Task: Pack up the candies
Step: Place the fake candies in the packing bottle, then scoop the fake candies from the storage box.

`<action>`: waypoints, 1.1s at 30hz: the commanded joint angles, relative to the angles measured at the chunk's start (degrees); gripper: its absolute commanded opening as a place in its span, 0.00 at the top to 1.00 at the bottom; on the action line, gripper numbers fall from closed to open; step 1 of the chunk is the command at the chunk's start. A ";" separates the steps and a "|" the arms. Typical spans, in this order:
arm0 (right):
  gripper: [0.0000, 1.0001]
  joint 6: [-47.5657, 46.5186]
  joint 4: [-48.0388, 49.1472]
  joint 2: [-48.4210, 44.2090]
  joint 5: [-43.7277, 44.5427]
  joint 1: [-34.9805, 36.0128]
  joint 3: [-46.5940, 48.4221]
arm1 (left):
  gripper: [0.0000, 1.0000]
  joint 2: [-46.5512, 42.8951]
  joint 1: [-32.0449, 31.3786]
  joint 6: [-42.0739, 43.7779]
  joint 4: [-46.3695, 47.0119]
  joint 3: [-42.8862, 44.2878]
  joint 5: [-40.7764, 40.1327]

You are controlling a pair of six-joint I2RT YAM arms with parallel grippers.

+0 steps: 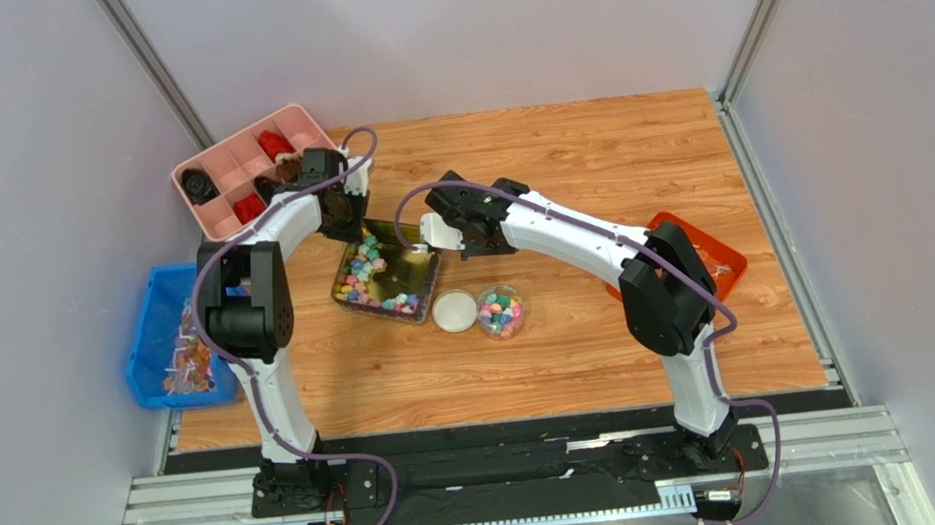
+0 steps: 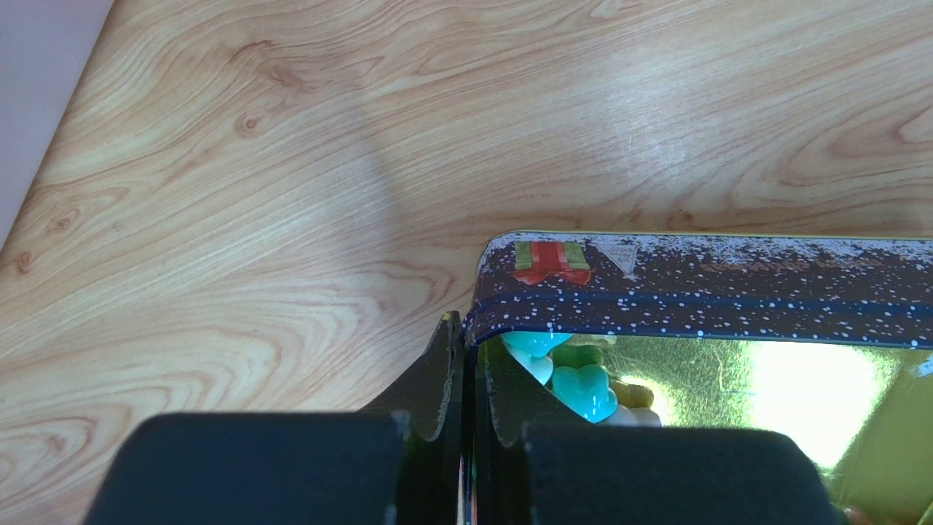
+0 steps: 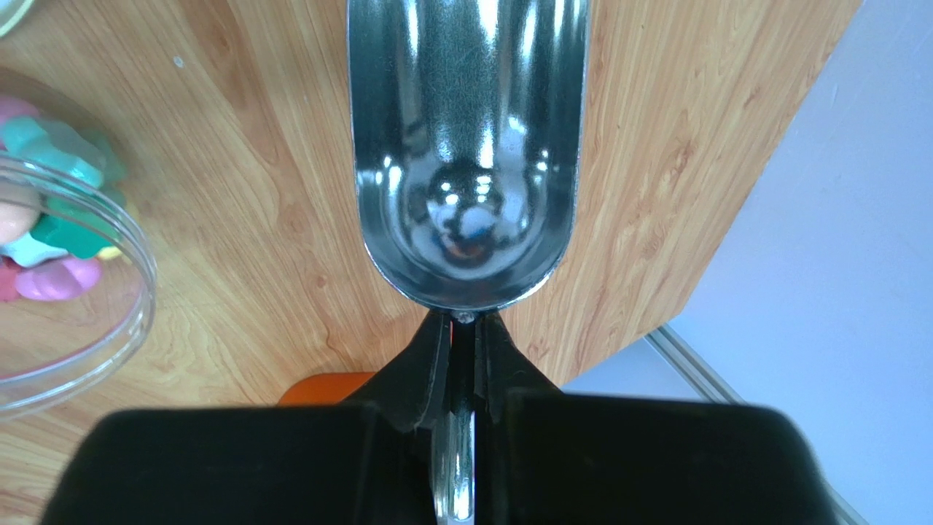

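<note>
Top external: candies partly fill the tin. More sit in a clear jar just right of the tin, with a white lid between them. Left gripper is pinched on the tin's corner wall. Right gripper is clamped on a metal scoop handle at the tin's right edge.

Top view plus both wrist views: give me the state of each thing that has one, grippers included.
left gripper: shut on the rim of the tin.
right gripper: shut on the handle of the scoop.
scoop: empty.
tin: open, candies inside.
clear container: uncovered, partly filled with candies.
white lid: off, lying beside the clear container.
</note>
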 commanded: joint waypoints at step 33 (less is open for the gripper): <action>1.00 4.64 6.95 0.36 -15.81 2.32 6.30 | 1.00 -3.20 0.19 -0.94 1.75 0.28 2.80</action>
